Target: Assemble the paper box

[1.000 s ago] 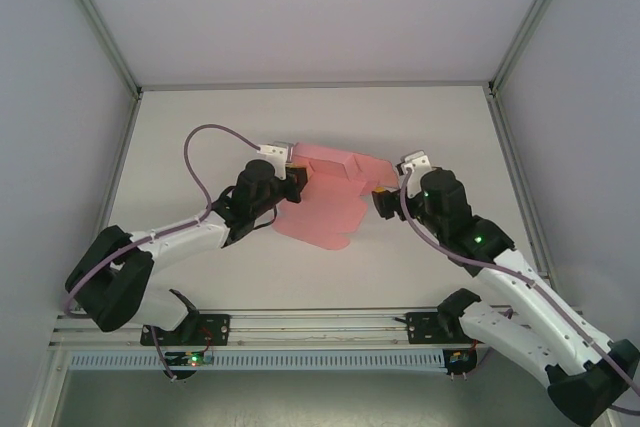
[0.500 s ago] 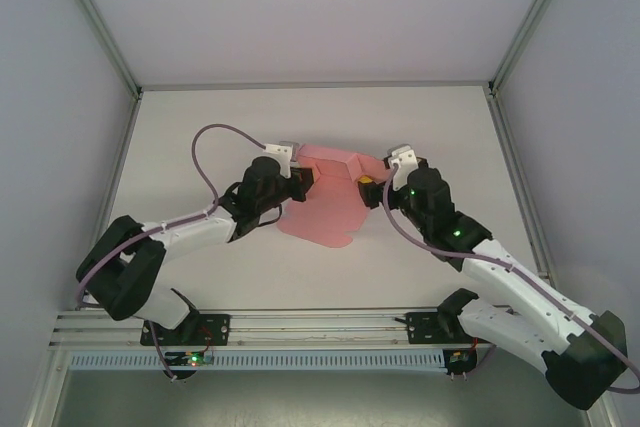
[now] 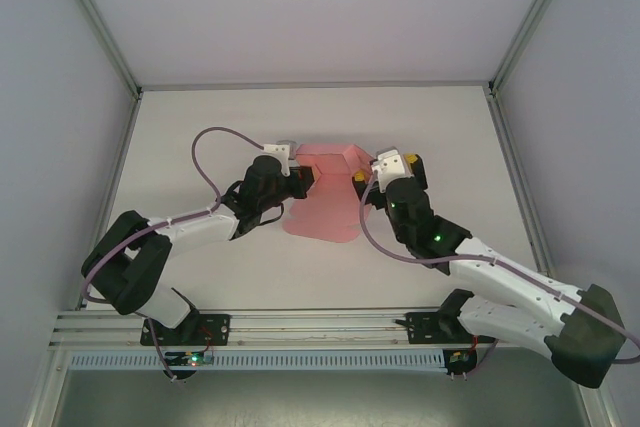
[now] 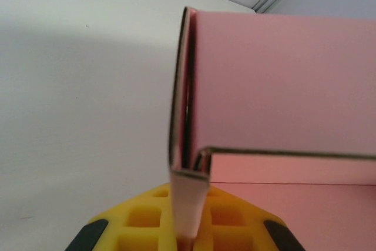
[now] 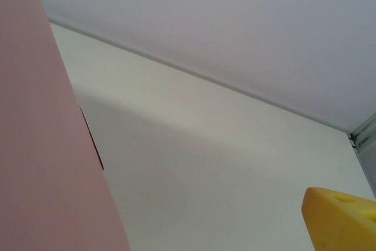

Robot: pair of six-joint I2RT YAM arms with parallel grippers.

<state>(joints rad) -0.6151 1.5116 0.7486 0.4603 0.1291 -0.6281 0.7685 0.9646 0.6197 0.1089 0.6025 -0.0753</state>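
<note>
one matte white table (image 3: 450,127) carries everything, shut in by plain pale grey walls (image 3: 320,7) with slim aluminium posts (image 3: 97,25) at the corners behind the paper box (image 3: 325,209). the paper box is thin pink card, smooth and plain, lying partly folded near the middle of the table: a broad flat panel with a rounded near edge rests on the surface, and a far panel stands up from it along a sharp crease. the left gripper (image 3: 300,180) sits at the box's left edge, its gridded yellow pads (image 4: 147,221) pinched tight on a narrow doubled flap at the corner, where the card bends back on itself in a thin u. the right gripper (image 3: 384,171) sits at the box's right edge with its jaws spread wide and a side flap of the box standing ungripped between them; one blocky yellow fingertip (image 5: 341,218) shows clear of the card. a lilac cable (image 3: 205,152) loops left of the box above the black and white arm.
</note>
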